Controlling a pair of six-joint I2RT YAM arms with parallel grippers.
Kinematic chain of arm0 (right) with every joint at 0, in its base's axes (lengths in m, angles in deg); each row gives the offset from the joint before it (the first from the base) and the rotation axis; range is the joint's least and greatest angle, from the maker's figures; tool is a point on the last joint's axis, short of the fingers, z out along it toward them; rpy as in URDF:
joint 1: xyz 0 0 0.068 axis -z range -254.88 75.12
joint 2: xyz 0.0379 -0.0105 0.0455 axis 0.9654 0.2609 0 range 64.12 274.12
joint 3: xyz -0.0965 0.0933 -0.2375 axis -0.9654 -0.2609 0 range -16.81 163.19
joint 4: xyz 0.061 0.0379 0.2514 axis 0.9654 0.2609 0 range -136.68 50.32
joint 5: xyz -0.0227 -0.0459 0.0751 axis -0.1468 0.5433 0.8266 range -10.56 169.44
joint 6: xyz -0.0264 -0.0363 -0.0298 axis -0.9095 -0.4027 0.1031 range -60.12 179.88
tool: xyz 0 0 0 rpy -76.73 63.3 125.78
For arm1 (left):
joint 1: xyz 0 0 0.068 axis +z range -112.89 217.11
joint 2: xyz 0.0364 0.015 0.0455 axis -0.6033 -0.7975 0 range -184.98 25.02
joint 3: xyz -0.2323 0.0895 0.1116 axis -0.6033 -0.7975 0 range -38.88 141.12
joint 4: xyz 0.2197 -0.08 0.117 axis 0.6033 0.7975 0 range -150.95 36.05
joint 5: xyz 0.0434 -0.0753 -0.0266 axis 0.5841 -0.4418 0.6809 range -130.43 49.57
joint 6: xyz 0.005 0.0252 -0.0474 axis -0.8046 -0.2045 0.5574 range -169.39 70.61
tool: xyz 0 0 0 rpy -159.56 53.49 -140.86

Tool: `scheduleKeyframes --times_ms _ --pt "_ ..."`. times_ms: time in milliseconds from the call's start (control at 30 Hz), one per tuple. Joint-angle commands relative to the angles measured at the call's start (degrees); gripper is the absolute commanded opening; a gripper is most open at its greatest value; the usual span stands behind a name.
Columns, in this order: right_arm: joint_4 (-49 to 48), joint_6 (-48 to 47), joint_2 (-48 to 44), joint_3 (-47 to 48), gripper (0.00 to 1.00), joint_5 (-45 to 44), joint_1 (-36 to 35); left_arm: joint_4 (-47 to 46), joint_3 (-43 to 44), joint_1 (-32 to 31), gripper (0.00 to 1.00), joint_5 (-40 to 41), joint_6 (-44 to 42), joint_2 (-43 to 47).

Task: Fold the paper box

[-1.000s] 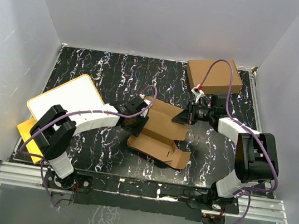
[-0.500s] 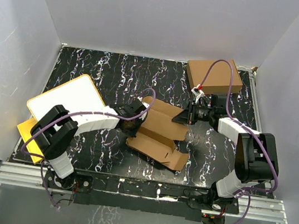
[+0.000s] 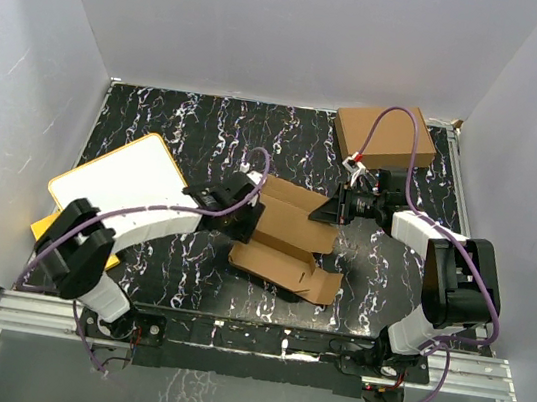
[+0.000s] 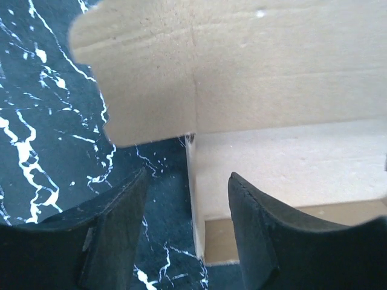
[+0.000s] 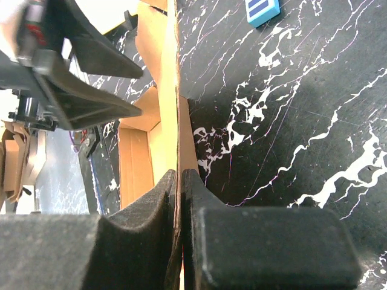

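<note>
The paper box (image 3: pixel 288 236) is a brown die-cut sheet, partly folded, lying mid-table with walls raised and flaps spread. My left gripper (image 3: pixel 243 213) sits at its left end. In the left wrist view that gripper (image 4: pixel 187 176) is open, its fingers astride the edge of an upright cardboard wall (image 4: pixel 195 199) without pinching it. A flap (image 4: pixel 145 72) juts out above. My right gripper (image 3: pixel 334 211) holds the box's right end. In the right wrist view it (image 5: pixel 179 174) is shut on a thin upright cardboard panel (image 5: pixel 170 90).
A larger ready-made brown box (image 3: pixel 385 135) stands at the back right, behind the right arm. A white board with a yellow rim (image 3: pixel 120 179) lies at the left, under the left arm. A small blue object (image 5: pixel 261 9) lies on the black marbled table (image 3: pixel 187 138).
The left arm's elbow has swung down and to the left while its gripper stayed at the box's left end. The box shifted slightly. The right arm has not moved.
</note>
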Motion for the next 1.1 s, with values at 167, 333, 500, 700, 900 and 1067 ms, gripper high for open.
scheduleKeyframes --times_ms 167,333,500,700,900,1067 --pt "-1.72 -1.32 -1.30 1.97 0.10 1.85 0.01 4.52 -5.89 -0.27 0.27 -1.97 7.65 20.17" --pt "-1.81 -1.24 -1.24 1.90 0.10 1.86 0.03 6.65 -13.28 -0.27 0.00 -12.69 14.95 29.80" --pt "-2.16 -0.90 -1.00 1.80 0.10 1.87 0.02 1.22 -23.04 -0.35 0.00 -22.06 21.19 32.46" --pt "-2.21 -0.72 -0.71 1.50 0.09 2.17 0.04 -10.94 -26.45 -0.38 0.00 -23.18 21.56 25.36" --pt "-1.20 -1.94 -0.13 1.53 0.08 3.26 0.04 -13.44 -23.20 -0.28 0.00 -17.46 18.31 18.09" --pt "0.14 -3.11 0.28 1.75 0.08 4.29 -0.18 -13.86 -22.48 0.11 0.00 -10.40 18.16 17.52"
